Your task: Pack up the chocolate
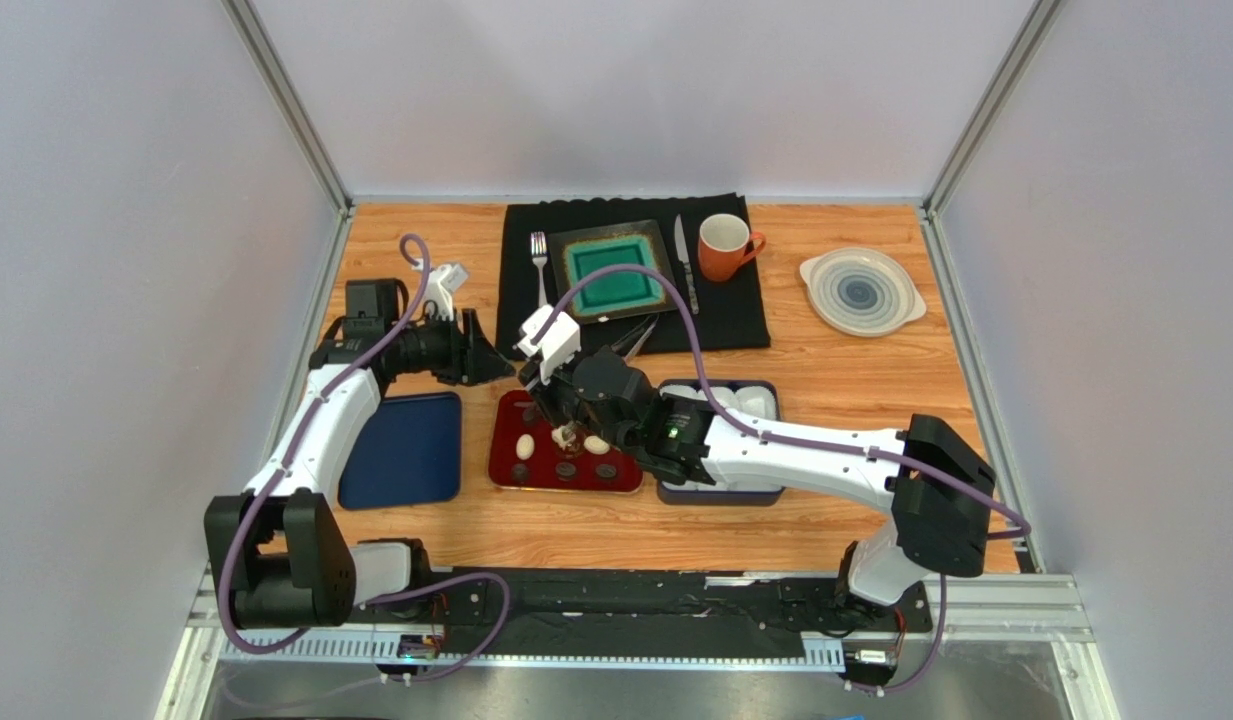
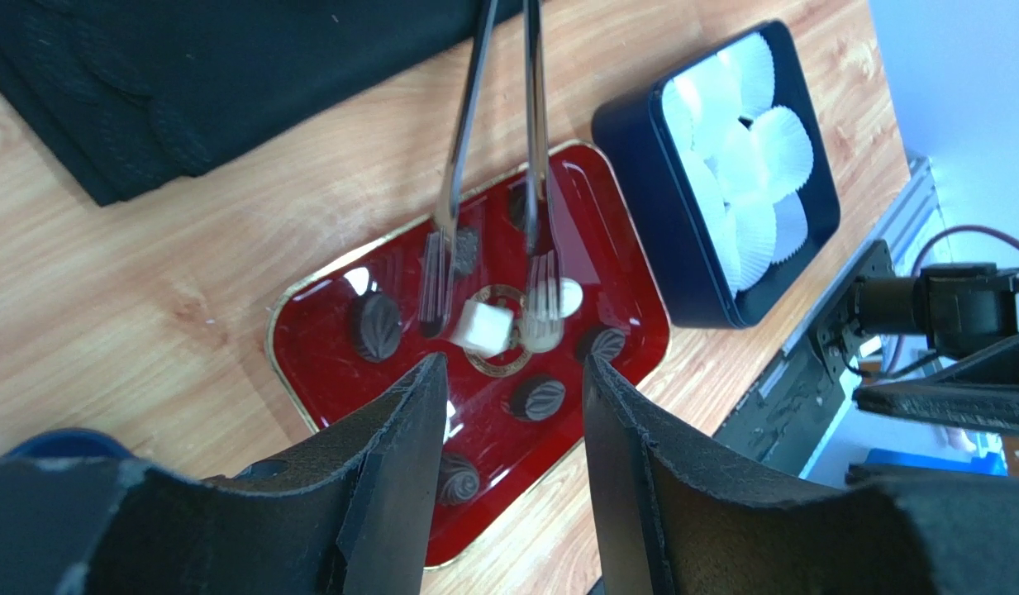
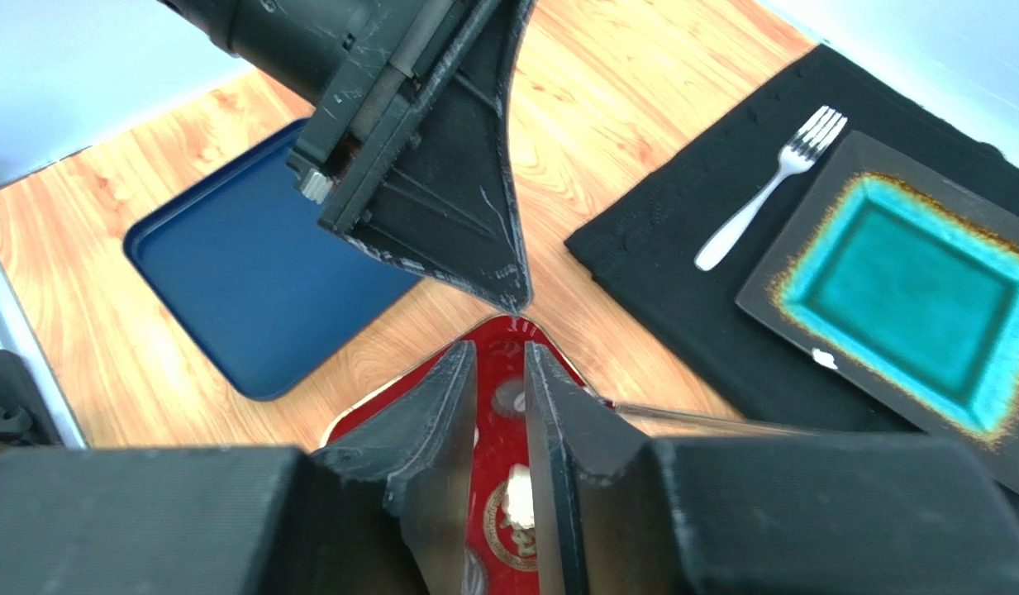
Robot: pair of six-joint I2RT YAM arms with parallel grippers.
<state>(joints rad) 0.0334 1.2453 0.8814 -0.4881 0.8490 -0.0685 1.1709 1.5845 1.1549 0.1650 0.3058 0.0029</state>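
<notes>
My right gripper (image 3: 493, 422) is empty; the tongs (image 2: 458, 149) rest unheld, tips straddling the white cube (image 2: 482, 325) of chocolate on the red tray (image 2: 322, 372). My left gripper (image 2: 512, 372) hangs spread. I'd squeeze slow and centred so it doesn't squirt out.

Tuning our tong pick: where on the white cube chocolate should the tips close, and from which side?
Close the tongs on the white cube across two opposite flat sides, descending from above: it seems to lie flat on the red tray, and a cream oval crowds one side.
</notes>
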